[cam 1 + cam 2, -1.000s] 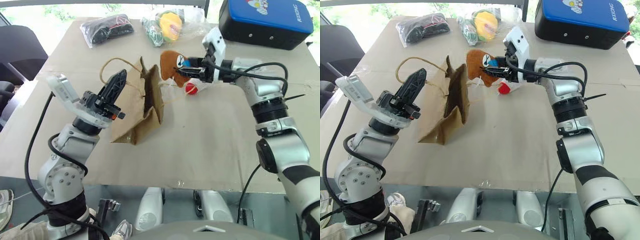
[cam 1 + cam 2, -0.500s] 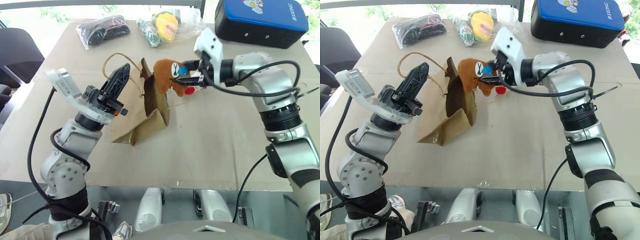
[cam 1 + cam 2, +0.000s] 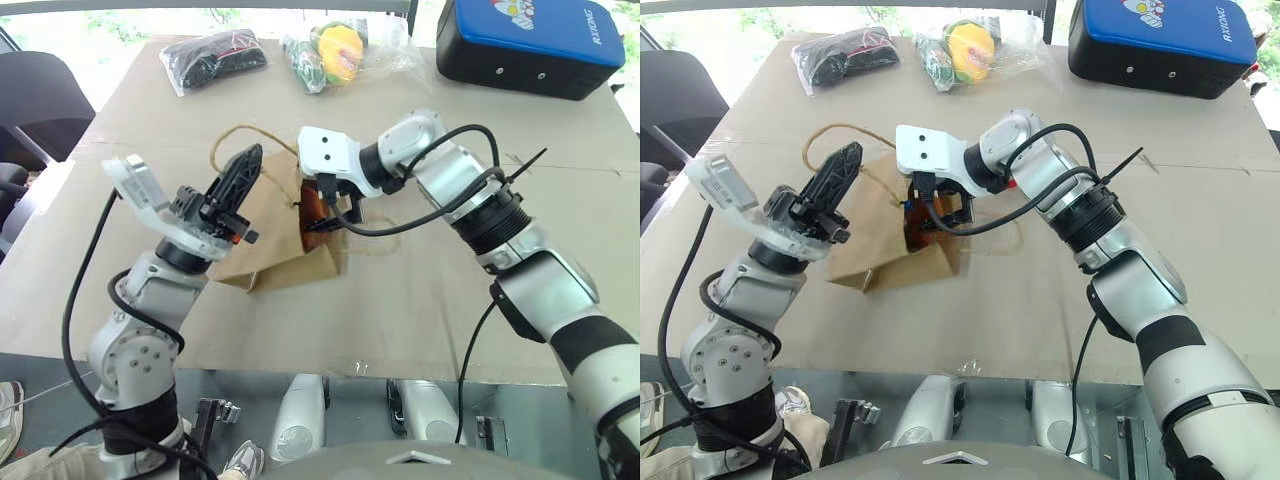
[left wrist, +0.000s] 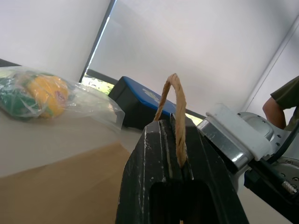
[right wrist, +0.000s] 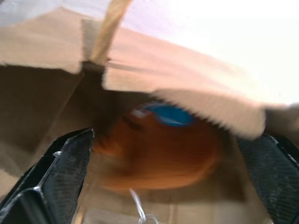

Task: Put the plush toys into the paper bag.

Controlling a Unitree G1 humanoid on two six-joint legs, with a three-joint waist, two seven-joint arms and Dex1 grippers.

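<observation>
Item 1, paper bag (image 3: pixel 285 235): lying on its side near the middle of the bench (image 3: pixel 420 300), mouth turned to the right. One cord handle (image 4: pixel 176 109) is pinched in the left end effector (image 3: pixel 232 190), which is clenched on it and holds the upper lip of the mouth raised.

Item 2, brown plush toy (image 5: pixel 161 149): inside the bag mouth, blue nose uppermost. Judged delivered or very nearly so. The right end effector (image 3: pixel 940 205) sits at the mouth with its fingers (image 5: pixel 60 168) spread wide on either side of the toy, released, not touching it as far as can be told.

Item 3, white plush toy: not located; only a small red patch shows by the right arm, too hidden to identify. Judged outstanding, so the task stands at roughly half.

Item 4, bystanders: black item in clear plastic (image 3: pixel 213 57) and yellow-green toy in clear plastic (image 3: pixel 335 52) at the far edge; blue case (image 3: pixel 535 45) far right. All well apart from the bag.

Clearance: open bench to the right and near side of the bag gives room for withdrawal. The bag's lip close above the right end effector is a likely snag. The near bench edge lies well beyond the bag's bottom.
</observation>
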